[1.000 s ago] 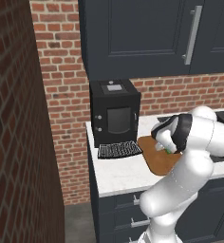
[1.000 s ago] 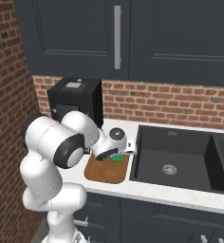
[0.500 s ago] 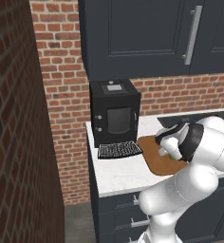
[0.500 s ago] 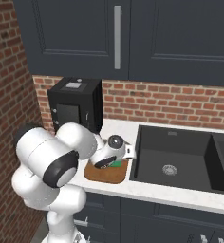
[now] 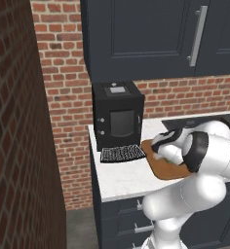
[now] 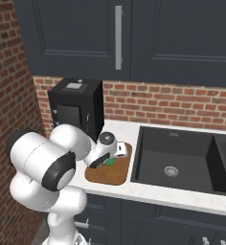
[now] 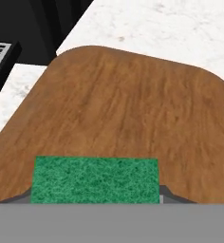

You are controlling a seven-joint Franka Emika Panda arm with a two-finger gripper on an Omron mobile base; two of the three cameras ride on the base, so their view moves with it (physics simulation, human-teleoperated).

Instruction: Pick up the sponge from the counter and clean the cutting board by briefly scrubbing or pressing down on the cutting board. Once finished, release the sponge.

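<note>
Now lower and flatter than before, jaws clamped on the sponge [image 7: 96, 179], against the cutting board [image 7: 133, 118].

Pincer [image 6: 107, 161] low over the brown board [image 6: 110, 172], clamped on a green sponge [image 6: 108, 162] pressed to the wood. Board flat on the white counter [image 6: 158, 191] beneath. Black sink [image 6: 175, 162] just right of pincer. Black oven [image 6: 76, 110] behind and left. Dark cupboards [image 6: 134, 38] above.

green sponge [image 7: 96, 179], brown wood-grain cutting board [image 7: 128, 114], white marbled counter [image 7: 156, 28]
</note>
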